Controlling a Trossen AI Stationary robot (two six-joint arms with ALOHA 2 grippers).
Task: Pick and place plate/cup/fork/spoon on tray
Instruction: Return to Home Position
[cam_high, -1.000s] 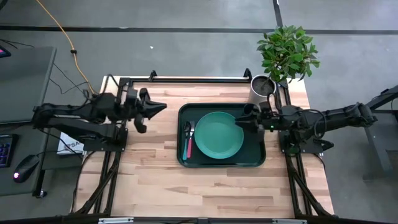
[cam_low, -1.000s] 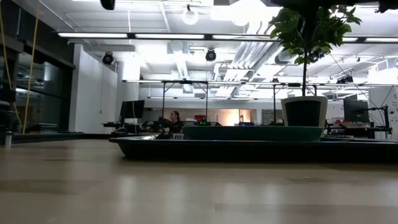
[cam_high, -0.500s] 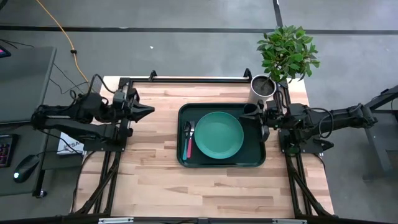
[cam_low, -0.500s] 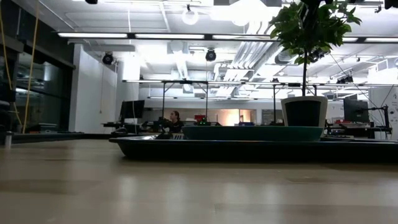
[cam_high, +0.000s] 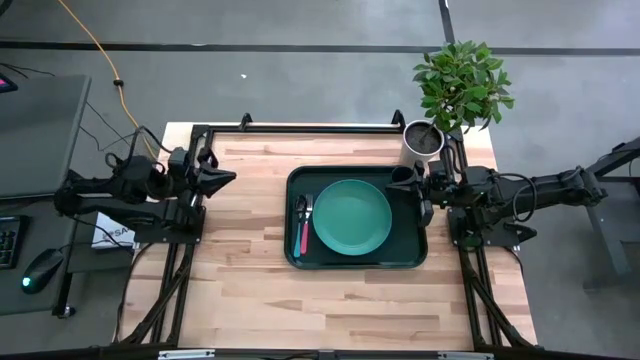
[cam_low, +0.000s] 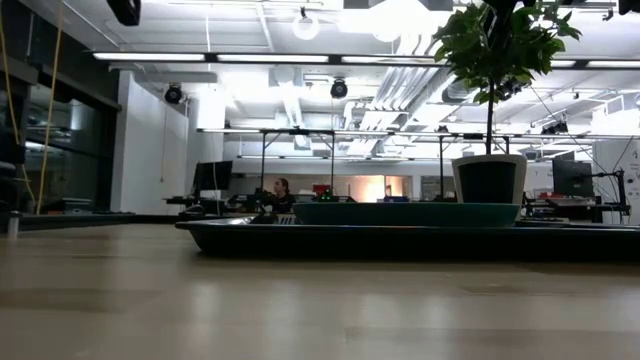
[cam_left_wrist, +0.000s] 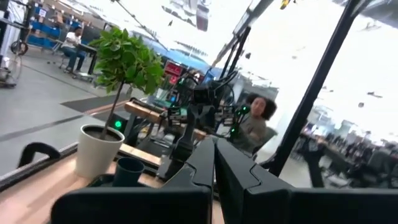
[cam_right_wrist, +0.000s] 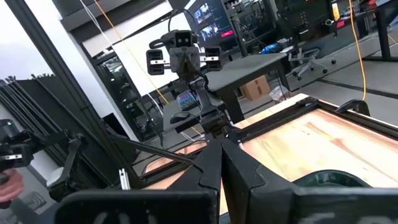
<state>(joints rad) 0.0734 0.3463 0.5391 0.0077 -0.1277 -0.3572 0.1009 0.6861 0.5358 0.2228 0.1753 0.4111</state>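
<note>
With plate (cam_high: 351, 217), fork (cam_high: 305, 236), spoon (cam_high: 299, 208) and cup (cam_left_wrist: 129, 172) all on the tray (cam_high: 300, 258), the left gripper (cam_high: 222, 178) at the table's (cam_high: 250, 300) left edge and the right gripper (cam_high: 424, 193) above the tray's right rim are pinched closed and empty, seemingly needing only to retreat home.

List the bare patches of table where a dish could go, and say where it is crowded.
Bare wood lies between the left gripper and the tray, and in a wide strip from the tray to the table edge at the high view's bottom. Crowded: the tray's corner with cup, right gripper, plant pot.
</note>
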